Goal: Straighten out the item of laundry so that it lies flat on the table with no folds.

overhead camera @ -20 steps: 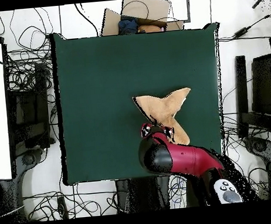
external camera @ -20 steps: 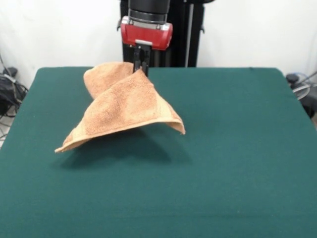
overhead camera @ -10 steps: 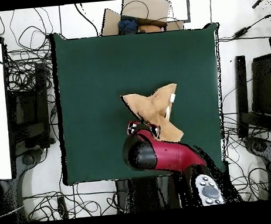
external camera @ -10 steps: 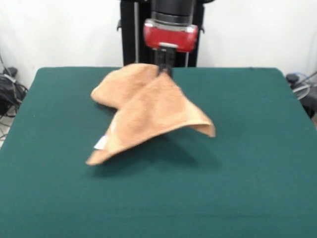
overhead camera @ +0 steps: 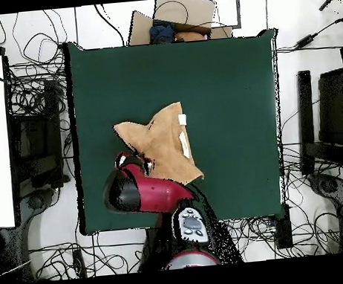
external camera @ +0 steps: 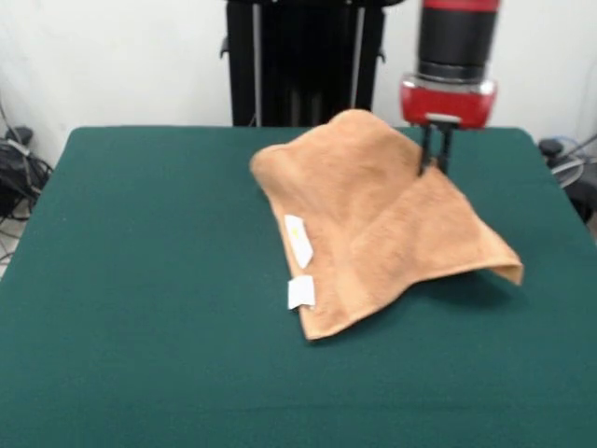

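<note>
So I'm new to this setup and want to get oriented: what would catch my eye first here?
The tan towel, pinched and lifted at one spot by the red-and-black gripper, drapes rumpled across the green table toward the front view's right. One corner hangs above the cloth, and white labels show along its left edge.

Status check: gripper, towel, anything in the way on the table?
Gripper shut on towel, one part lifted. Towel not flat, draped and creased, white labels showing. Table shows nothing else on it.

Red and black cylindrical arm (external camera: 455,42), red wrist housing with silver plate, slim black gripper (external camera: 434,161)
</note>
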Robot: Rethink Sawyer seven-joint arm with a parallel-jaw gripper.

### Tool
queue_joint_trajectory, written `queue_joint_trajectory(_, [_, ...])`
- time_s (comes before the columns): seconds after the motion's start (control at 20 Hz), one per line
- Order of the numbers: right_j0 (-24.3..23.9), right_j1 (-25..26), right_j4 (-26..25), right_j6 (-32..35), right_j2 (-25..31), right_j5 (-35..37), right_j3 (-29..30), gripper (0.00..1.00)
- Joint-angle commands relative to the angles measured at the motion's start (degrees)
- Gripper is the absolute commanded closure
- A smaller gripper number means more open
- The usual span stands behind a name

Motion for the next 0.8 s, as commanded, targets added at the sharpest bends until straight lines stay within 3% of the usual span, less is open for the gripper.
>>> queue_joint_trajectory(0.05, [3.6,6.1,7.0,19.4,1.1,-7.3,0.4,1.00])
queue_joint_trajectory(0.25, [1.5,9.5,4.3,17.9,2.0,-10.5,-0.2,1.00])
queue_joint_trajectory(0.8, [0.3,10.1,2.8,15.6,0.9,-11.8,0.6,1.00])
